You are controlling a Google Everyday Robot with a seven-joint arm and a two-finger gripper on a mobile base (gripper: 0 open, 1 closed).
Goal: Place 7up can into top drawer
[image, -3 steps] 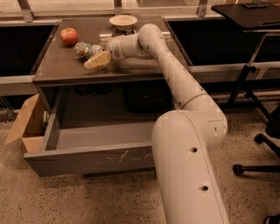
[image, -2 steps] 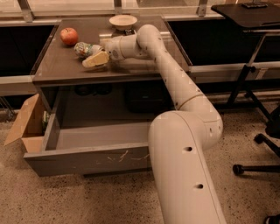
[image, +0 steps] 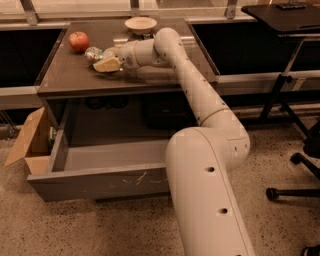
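Observation:
The 7up can point(image: 93, 53), silvery with green marks, lies on the dark tabletop point(image: 65, 75) just right of the red apple. My gripper point(image: 107, 61) is reached over the tabletop and has its fingers around the can's right end, at tabletop height. Whether it touches the can is unclear. The top drawer point(image: 100, 182) is pulled open below the tabletop. Its grey front panel shows white scratches and its inside holds black things at the back.
A red apple point(image: 79, 41) lies at the table's back left, and a pale bowl point(image: 140, 24) at the back middle. A brown cardboard box point(image: 27, 142) stands left of the drawer. An office chair base point(image: 297, 175) and a black desk point(image: 280, 12) are on the right.
The near part of my arm has shifted slightly left. The gripper has moved slightly left and is closing around the can, and the can, apple and drawer have not moved.

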